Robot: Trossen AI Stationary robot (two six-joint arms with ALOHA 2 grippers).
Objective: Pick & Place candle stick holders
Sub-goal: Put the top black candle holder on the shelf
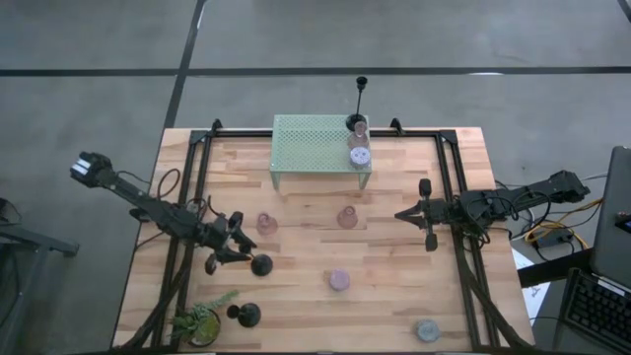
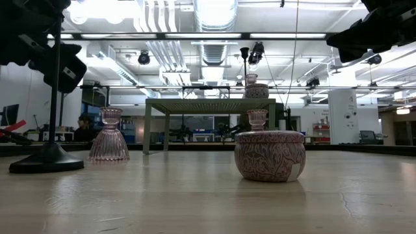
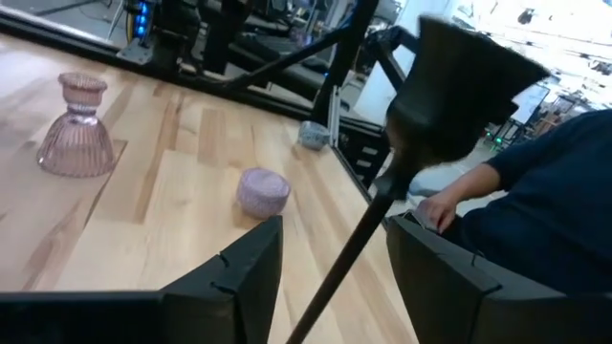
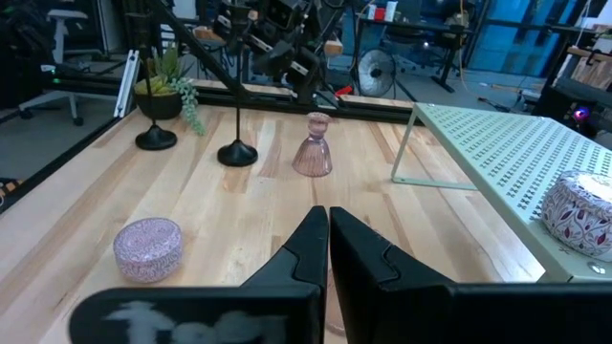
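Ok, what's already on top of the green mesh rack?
At the right end of the mesh rack stand a black candle stick holder, a pinkish cup and a patterned puck. The rest of its top is bare. Whatever lies under it is hidden from above.

The wooden table carries a mesh rack, a potted plant, black stemmed holders, pink cups and squat pucks.

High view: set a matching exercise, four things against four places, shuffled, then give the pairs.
1 small green potted plant
2 grey squat round puck
3 pale patterned round puck
4 black thin-stemmed candlestick holder

A on the pale green mesh rack
B between the open fingers of the left gripper
C table's bottom-right corner
D table's bottom-left corner

Pairs: 1-D, 2-C, 3-A, 4-B
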